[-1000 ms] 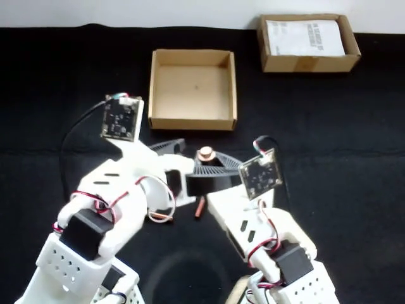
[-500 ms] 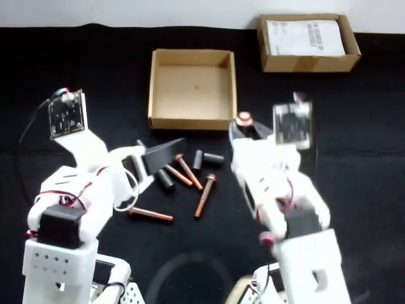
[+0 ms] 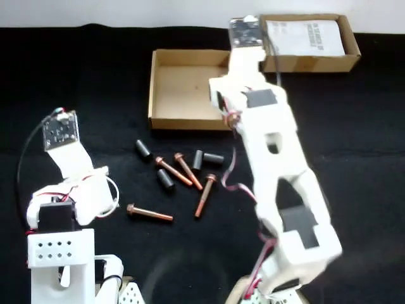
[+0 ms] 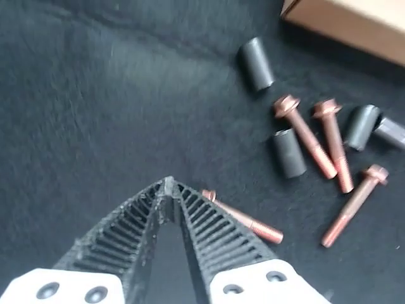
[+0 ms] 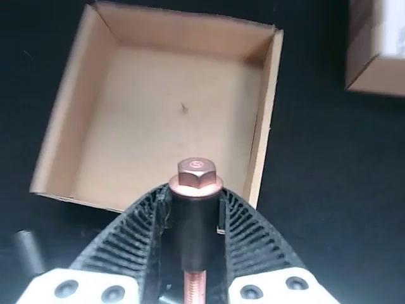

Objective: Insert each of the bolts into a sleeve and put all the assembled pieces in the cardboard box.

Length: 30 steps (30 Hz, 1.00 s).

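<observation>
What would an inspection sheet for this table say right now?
Surface: black cloth.
Job's things: box open, empty; four bolts and four sleeves loose on the cloth; one sleeved bolt in the right gripper, by the box.
Clutter: second box holding a paper.
Grippers: right gripper shut on the sleeved bolt; left gripper shut, empty, above the cloth.
Cables: wires loop along both arms.
Surroundings: white wall behind.

The right arm (image 3: 272,145) swung the sleeved bolt (image 5: 196,209) over the cardboard box (image 5: 158,126); the left arm (image 3: 76,183) drew back.
</observation>
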{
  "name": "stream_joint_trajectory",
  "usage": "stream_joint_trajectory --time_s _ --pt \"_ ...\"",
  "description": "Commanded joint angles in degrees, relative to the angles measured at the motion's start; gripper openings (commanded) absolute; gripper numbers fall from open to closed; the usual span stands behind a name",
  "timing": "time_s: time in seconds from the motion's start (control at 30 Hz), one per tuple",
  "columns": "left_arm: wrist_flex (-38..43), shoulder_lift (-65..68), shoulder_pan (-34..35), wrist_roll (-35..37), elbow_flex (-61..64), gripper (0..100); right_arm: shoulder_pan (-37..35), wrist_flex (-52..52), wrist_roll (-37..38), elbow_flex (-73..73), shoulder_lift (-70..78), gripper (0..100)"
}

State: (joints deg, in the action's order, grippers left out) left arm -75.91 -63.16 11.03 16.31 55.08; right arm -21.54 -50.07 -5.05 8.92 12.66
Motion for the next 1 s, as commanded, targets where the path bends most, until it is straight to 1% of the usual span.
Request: stream_joint_trajectory --time_s 0.0,0.07,0.17,0.3,0.37,0.5,0.57,0.63,0.7,0.73,0.8,0.83,0.93,0.97 --pt "0.18 -0.57 0.84 -0.18 2.51 1 -0.22 -0.4 1.14 15.16 11.12 0.6" --pt "0.26 -0.66 0.84 -0.18 4.0 1 -0.22 -0.4 1.85 21.67 17.36 0.6" --pt "0.18 -0.66 1.8 -0.35 4.18 1 -0.22 -0.4 4.84 30.11 26.42 0.6" --pt "0.18 -0.66 3.03 -0.35 4.26 1 0.66 -1.54 5.1 38.81 36.97 1.5" --pt "-0.09 -0.66 3.03 -0.35 4.35 1 0.84 -3.65 5.1 42.51 40.92 6.9" --pt "0.18 -0.66 3.03 -0.35 4.35 1 0.75 -7.78 5.01 49.8 45.49 22.7" --pt "0.26 -0.66 3.03 -0.35 4.35 1 0.66 -10.15 5.01 53.58 46.11 25.4" --pt "-0.09 -0.57 3.03 -0.35 4.44 1 0.22 -14.2 5.01 58.24 46.11 25.4" --pt "-1.32 -0.48 2.68 -0.35 4.26 1 -0.4 -20.7 4.84 64.66 46.11 25.4" --pt "-4.22 -0.4 2.15 -0.26 3.65 1 -1.01 -24.84 4.84 68.18 46.11 25.4" --pt "-12.84 -0.22 -0.4 -0.35 0.04 1 -2.33 -33.71 4.92 75.12 46.11 25.4" --pt "-14.07 -0.13 -1.8 -0.44 -1.89 1 -3.03 -37.93 4.92 78.64 46.11 25.4" --pt "-13.71 -0.13 -6.02 -3.16 -5.05 1 -4.79 -50.77 5.01 89.01 46.11 25.4" --pt "-12.66 -0.13 -6.46 -3.34 -5.49 1 -4.97 -51.3 5.01 91.21 46.02 25.3"
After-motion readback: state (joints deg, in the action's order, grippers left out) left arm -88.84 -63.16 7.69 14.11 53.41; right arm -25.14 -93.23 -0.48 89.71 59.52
